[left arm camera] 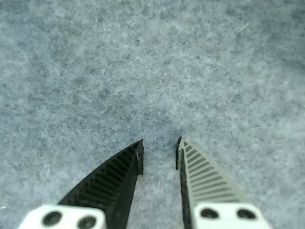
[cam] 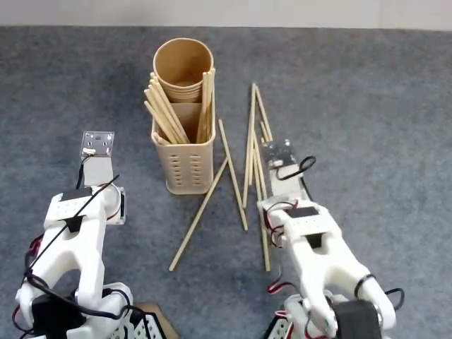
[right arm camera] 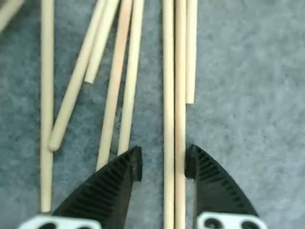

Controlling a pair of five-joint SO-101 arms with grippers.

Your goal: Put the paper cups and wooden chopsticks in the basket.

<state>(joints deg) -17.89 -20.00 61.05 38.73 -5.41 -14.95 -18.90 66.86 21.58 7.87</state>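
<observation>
Currently right hand [right arm camera: 164, 162] hangs low over the loose pale round wooden chopsticks [cam: 251, 141] right of the basket; both black ribbed fingers [right arm camera: 114, 186] are apart, straddling a parallel pair of sticks [right arm camera: 168, 71] that runs straight between the tips; cannot tell whether either tip touches the wood; not clamped. More sticks lie beside that pair, fanned at slight angles, one with a rounded end near the black finger.

Left hand [left arm camera: 159, 145] sits well left of the basket, over bare desk; one black finger, one pale finger [left arm camera: 205, 181], both ribbed and tapering to points; tips slightly apart, nothing between them.

Beige perforated plastic basket [cam: 185, 169] stands upright mid-desk, rectangular, slotted walls; stack of tan paper cups [cam: 183, 67] sits in its far part, mouth up; a bundle of wooden chopsticks [cam: 164, 113] leans inside along the cups, a few more on the cups' other side.

Two long crossed chopsticks [cam: 198, 215] lie on the desk at the basket's right foot; one touches or nearly touches the basket corner.

Desk [cam: 367, 106] is grey, fuzzy, carpet-like.
</observation>
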